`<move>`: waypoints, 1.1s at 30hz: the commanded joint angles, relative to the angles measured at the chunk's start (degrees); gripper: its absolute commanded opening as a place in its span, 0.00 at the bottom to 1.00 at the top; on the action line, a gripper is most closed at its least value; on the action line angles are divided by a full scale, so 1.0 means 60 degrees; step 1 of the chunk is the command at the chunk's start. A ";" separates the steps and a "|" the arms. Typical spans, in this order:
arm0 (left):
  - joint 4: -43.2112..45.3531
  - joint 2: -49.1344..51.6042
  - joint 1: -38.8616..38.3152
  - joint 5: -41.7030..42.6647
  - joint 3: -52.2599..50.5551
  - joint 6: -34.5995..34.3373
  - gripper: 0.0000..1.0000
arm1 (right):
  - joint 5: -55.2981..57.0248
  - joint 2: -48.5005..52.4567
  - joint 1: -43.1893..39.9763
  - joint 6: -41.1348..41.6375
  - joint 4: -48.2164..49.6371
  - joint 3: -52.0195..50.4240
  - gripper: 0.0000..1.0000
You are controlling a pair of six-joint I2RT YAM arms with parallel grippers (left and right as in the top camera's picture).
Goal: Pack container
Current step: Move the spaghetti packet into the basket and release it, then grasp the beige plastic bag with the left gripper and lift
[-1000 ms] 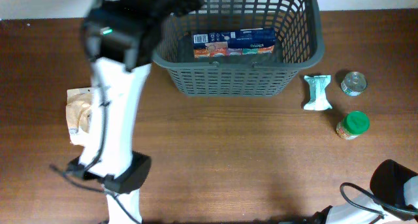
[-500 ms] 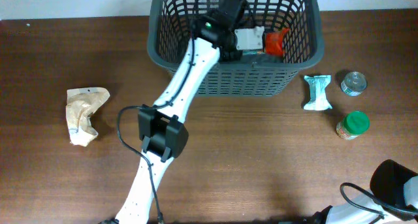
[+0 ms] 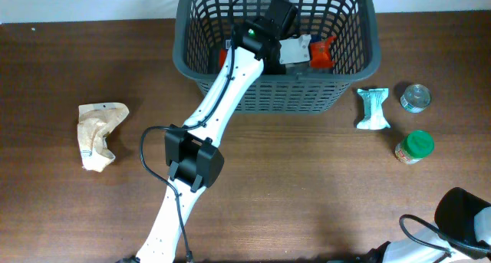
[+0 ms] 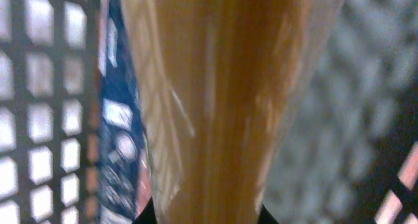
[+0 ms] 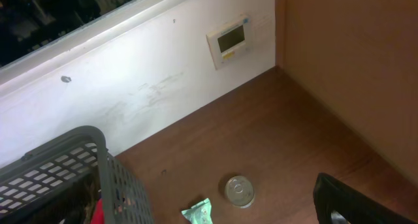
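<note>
The container [image 3: 270, 100], a large dark grey slotted basket, stands at the back of the table; its corner also shows in the right wrist view [image 5: 65, 165]. My left gripper [image 3: 301, 50] reaches down inside it, shut on a clear packet of long tan pasta strands [image 4: 222, 87] that fills the left wrist view; its red end [image 3: 324, 52] shows in the overhead view. A blue box [image 4: 117, 119] lies in the basket behind the packet. Of my right gripper, only a dark edge [image 5: 353, 201] shows.
Right of the basket lie a green-white packet [image 3: 374, 109], a silver can [image 3: 415, 97] and a green-lidded jar [image 3: 415, 147]. A crumpled tan paper bag [image 3: 98, 133] lies at the left. The right arm's base [image 3: 460, 217] sits at the front right corner.
My left arm swung from the basket's left corner into the basket with the packet, and has since shifted slightly farther in. The items on the table have not moved.
</note>
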 commanded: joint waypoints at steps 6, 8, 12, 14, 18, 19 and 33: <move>0.0109 -0.0350 0.0113 -0.0310 0.0280 -0.0229 0.18 | -0.0015 0.0040 -0.0033 0.0066 0.0033 0.0029 0.99; 0.0113 -0.0353 0.0113 -0.0193 0.0284 -0.0251 0.83 | -0.0015 0.0040 -0.0033 0.0066 0.0033 0.0029 0.99; 0.0106 -0.0648 0.0113 -0.0208 0.0594 -0.1821 0.99 | -0.0015 0.0040 -0.0033 0.0066 0.0033 0.0029 0.99; -0.0076 -0.1126 0.0178 -0.0204 0.1140 -0.3067 0.99 | -0.0015 0.0040 -0.0033 0.0066 0.0033 0.0029 0.99; -0.0754 -0.2390 0.0532 -0.0208 0.2302 -0.3927 0.99 | -0.0015 0.0040 -0.0033 0.0066 0.0033 0.0029 0.99; -0.0907 -0.2688 0.0652 -0.0211 0.2484 -0.3989 0.99 | -0.0015 0.0040 -0.0033 0.0066 0.0033 0.0029 0.99; -0.4346 -0.4554 0.6390 -0.0266 0.1898 -0.6714 0.81 | -0.0015 0.0040 -0.0033 0.0066 0.0033 0.0029 0.99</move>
